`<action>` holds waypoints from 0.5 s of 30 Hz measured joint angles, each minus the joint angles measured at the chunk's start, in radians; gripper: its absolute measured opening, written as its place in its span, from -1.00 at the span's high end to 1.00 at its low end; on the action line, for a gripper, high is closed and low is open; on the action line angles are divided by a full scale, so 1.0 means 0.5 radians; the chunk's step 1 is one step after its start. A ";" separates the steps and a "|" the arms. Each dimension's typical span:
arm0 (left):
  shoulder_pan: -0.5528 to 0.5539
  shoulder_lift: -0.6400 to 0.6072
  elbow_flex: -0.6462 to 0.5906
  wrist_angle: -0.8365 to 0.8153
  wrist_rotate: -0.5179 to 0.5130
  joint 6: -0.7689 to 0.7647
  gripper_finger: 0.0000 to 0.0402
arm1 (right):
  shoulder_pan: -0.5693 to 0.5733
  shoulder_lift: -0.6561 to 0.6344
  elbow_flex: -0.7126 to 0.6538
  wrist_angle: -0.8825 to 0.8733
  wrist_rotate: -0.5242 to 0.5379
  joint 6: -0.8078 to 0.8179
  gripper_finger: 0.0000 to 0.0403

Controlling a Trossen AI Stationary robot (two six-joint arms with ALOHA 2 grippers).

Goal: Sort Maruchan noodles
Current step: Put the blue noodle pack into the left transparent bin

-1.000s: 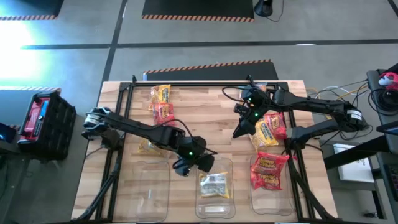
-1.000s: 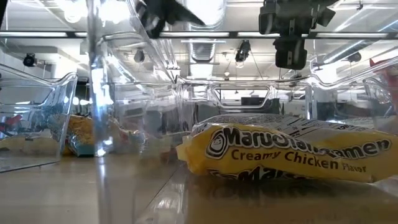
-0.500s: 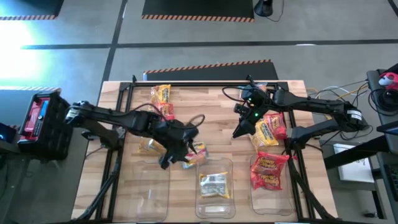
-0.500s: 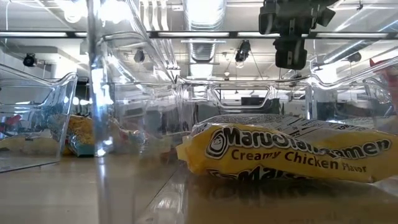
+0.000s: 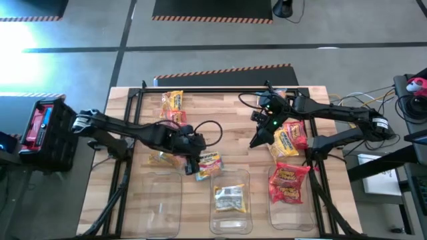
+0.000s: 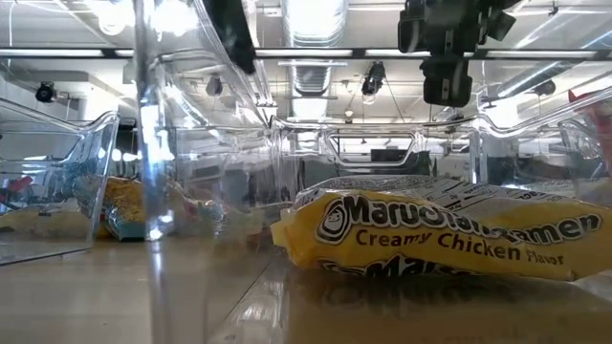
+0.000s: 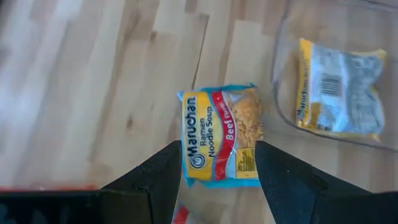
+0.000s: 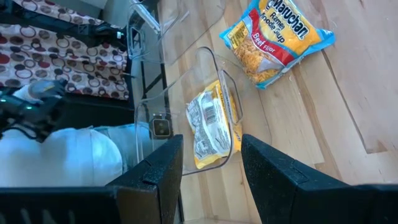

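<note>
Three clear bins (image 5: 230, 200) line the near edge of the wooden tabletop (image 5: 227, 113) in the high view: the middle one holds a yellow packet (image 5: 229, 198) lying back-side up, the right one holds red packets (image 5: 288, 182), and the left one looks bare. Just beyond the middle bin's far rim lies a beef packet (image 5: 209, 164), flat on the wood, with the left gripper (image 5: 194, 159) directly beside it. More packets lie at the far left (image 5: 173, 108) and under the left arm (image 5: 160, 157), and another pair (image 5: 290, 138) lies beside the right gripper (image 5: 260, 137), which hovers over the wood near the right-hand side. From the low view, a yellow Creamy Chicken packet (image 6: 440, 232) fills the foreground inside a bin, with the right arm's dark wrist (image 6: 445, 48) hanging above it. Through the left wrist view, the left jaws stand wide apart and hold nothing; the beef packet (image 7: 221, 135) lies on the tabletop between and just past the fingers (image 7: 158, 177), face up, with the middle bin's yellow packet (image 7: 339, 87) nearby. Through the right wrist view, the right jaws are likewise spread and empty, looking across at the same beef packet (image 8: 278, 38) and the binned yellow packet (image 8: 211, 124).
</note>
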 joint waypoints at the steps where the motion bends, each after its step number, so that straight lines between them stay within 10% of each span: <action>1: 0.000 0.000 -0.058 0.057 -0.001 -0.083 0.08 | 0.001 0.000 0.000 0.000 0.000 0.000 0.24; 9: 0.002 0.056 -0.525 0.808 0.094 -0.550 0.08 | 0.000 0.000 0.000 0.001 0.004 0.000 0.24; 15: 0.009 0.212 -0.647 0.898 0.102 -0.912 0.08 | 0.000 0.000 0.001 0.015 0.394 0.014 0.24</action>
